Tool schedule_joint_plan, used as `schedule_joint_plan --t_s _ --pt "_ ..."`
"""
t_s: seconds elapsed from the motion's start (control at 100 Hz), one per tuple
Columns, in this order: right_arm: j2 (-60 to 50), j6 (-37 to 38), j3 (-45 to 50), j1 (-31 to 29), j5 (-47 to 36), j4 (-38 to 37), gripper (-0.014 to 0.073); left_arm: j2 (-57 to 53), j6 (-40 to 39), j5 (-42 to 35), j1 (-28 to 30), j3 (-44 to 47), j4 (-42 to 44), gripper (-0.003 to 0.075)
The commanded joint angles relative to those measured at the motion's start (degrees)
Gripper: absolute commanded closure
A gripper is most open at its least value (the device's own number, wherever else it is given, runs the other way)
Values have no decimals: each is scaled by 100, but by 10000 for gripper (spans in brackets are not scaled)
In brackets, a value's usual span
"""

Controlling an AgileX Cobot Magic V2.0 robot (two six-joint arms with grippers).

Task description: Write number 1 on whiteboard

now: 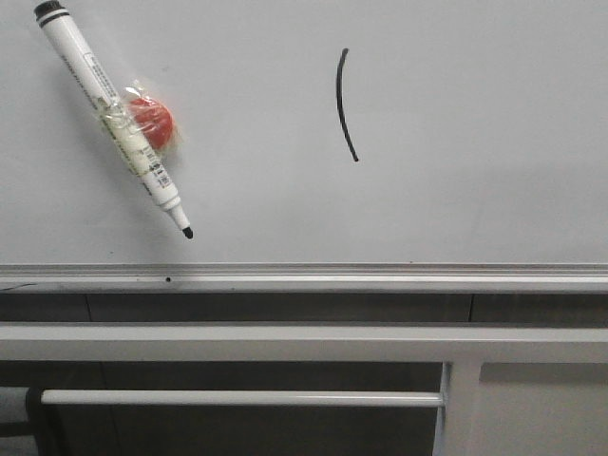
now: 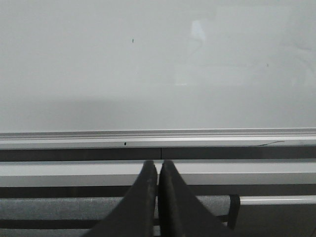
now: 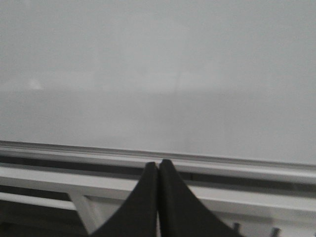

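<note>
Front view: the whiteboard (image 1: pixel 475 123) fills the upper part, silver rail (image 1: pixel 304 277) along its lower edge. The number 1 (image 1: pixel 346 104) is already on it, right of centre: thin black stroke, long axis near vertical, bowed slightly, lower end drifting right. The marker pen (image 1: pixel 112 116) sits on the board well apart to the left of the stroke, tilted with cap end up-left and black tip down-right, a red magnet (image 1: pixel 150 123) taped to its barrel. Neither arm shows here, so which arm is nearer the pen can't be read from this view. Left wrist view: the left gripper (image 2: pixel 159 170) has fingers pressed together, nothing between them, sitting below the rail and facing bare board; no pen or stroke in sight. Right wrist view: the right gripper (image 3: pixel 158 170) is the same, fingers closed together and empty, below the rail, blank board ahead. Judgement: the stroke looks done; if any move remains, pen lies on the left arm's side, up and away from both claws.
</note>
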Motion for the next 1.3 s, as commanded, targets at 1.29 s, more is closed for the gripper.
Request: schedule_joint_plan --t_s 1.29 --pt "-1161 -1704 133 -1177 1374 697 658 -133 -9 -399 5 40 -48 741"
